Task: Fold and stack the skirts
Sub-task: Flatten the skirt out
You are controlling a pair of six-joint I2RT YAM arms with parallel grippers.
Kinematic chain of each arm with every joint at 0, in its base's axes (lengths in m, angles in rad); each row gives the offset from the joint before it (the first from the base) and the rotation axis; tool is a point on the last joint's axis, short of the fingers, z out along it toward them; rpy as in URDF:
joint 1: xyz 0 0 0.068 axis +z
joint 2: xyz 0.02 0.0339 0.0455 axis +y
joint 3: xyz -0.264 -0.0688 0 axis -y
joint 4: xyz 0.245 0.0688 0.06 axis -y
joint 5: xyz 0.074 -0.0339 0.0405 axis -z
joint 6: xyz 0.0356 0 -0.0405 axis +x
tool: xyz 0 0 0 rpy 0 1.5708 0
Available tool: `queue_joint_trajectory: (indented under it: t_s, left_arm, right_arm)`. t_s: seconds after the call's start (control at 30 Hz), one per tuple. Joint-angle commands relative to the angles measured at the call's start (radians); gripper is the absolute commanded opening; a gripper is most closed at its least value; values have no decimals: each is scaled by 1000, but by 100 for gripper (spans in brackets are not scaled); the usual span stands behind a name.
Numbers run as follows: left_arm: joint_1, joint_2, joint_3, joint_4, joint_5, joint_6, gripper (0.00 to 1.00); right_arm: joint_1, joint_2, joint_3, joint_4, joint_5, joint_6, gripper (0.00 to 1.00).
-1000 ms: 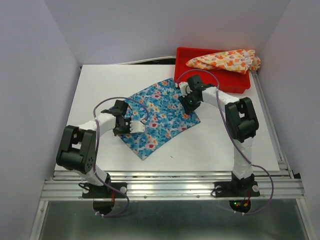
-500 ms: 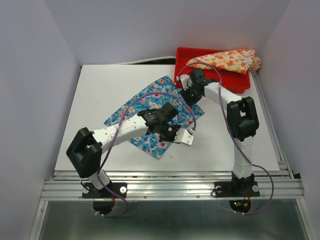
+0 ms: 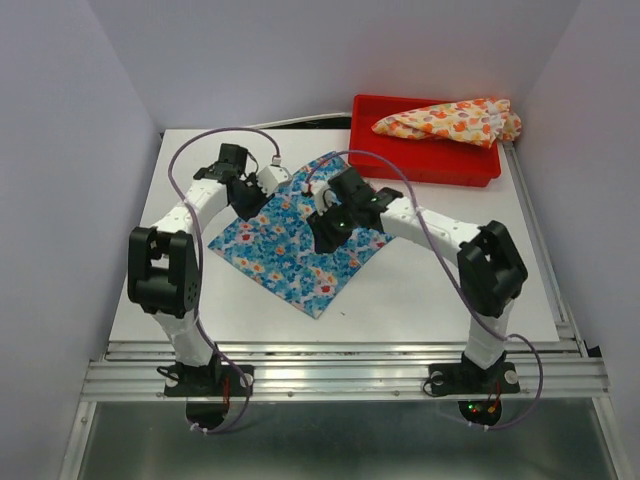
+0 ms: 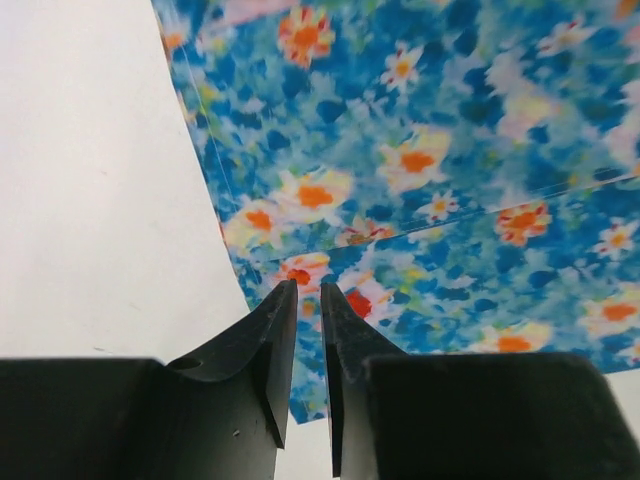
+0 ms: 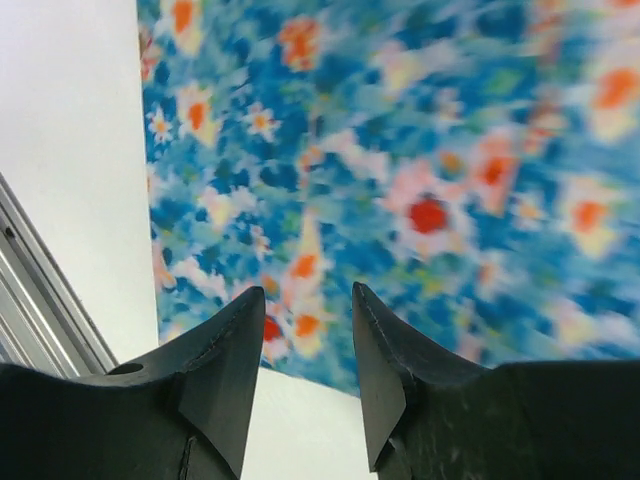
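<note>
As it lies flat near the middle of the white tabletop (image 3: pixel 450 290), the blue cloth skirt with multicoloured flowers (image 3: pixel 290 250) shows as a rough diamond, one corner pointing toward the near edge and the arm bases.

Second item: cream-yellow cloth skirt with orange and red flowers (image 3: pixel 450 120), bunched lengthwise in the red plastic tray (image 3: pixel 430 170) at the far right corner of the table, one end hanging over the tray's right rim. It lies well apart from the blue skirt.

Left gripper (image 4: pixel 308 292): poised over the blue skirt's far left edge, beside bare table. Jaws nearly together, a thin slit between them, no cloth seen in the slit. The wrist view shows a straight seam or layer edge crossing the fabric just beyond the fingertips.

Right gripper (image 5: pixel 308 290): above the middle of the blue skirt, jaws partly apart, nothing between them, the fabric blurred beneath. Both arms reach inward from the near edge.
</note>
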Motion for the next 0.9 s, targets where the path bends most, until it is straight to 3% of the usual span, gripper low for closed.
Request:
queue_joint_trajectory:
  t_s: [0.0,0.17,0.27,0.53,0.67,0.77,0.83,0.87]
  left_arm:
    - [78,59,-4,25,-23,-48,27]
    - [177,67,-11,32,35,-90,27]
    - [187,24,-62,16,57,-29,28]
    - [187,-205,-276,-56,110,243,28]
    - [187,-330,-414,-112,133,474,28]
    - [187,-425,-524,-176,121,712,31]
    - [187,-502,-592,-204,135,849,37]
    - [162,-619,-664,-222,158,913,42]
  right_arm:
    - [55,82,-19,60,1,33,46]
    - [149,199,4,-24,94,-108,46]
    - [160,231,-28,-84,127,-171,44]
    - [135,9,-406,-100,269,-388,44]
    - [75,-125,-470,-136,294,-442,45]
    - [64,-238,-447,-219,239,-444,66]
    - [64,-310,-370,-329,149,-436,90]
    - [64,-372,-379,-410,30,-471,99]
